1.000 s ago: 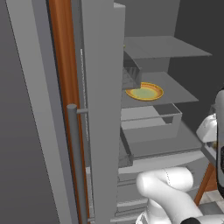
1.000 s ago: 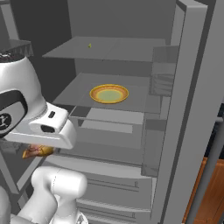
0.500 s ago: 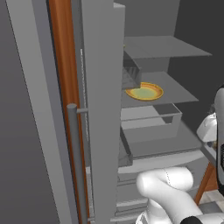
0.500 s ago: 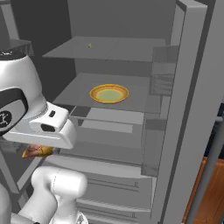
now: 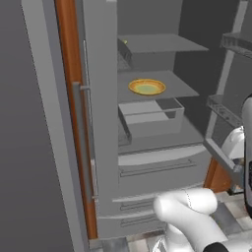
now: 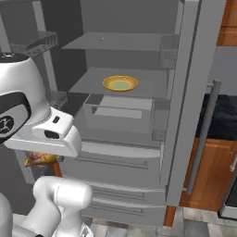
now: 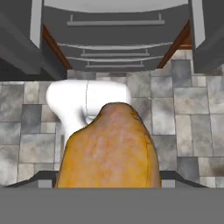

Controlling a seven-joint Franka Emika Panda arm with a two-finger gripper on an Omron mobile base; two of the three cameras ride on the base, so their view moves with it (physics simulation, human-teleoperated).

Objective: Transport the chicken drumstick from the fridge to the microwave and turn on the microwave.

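Grey double-door fridge [image 6: 185, 92] stands wide open, a flat yellow plate [image 6: 120, 83] alone on its middle shelf. Since a moment ago the base has backed away, widening both views. The orange chicken drumstick [image 7: 109, 151] sits clamped in the gripper [image 7: 109, 175] above tiled floor [image 7: 192, 113].

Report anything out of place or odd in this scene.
The fridge stands with both doors open. A yellow plate lies bare on its middle shelf, while the chicken drumstick is outside, in the gripper, above the tiled floor. Nothing looks spilled or damaged.
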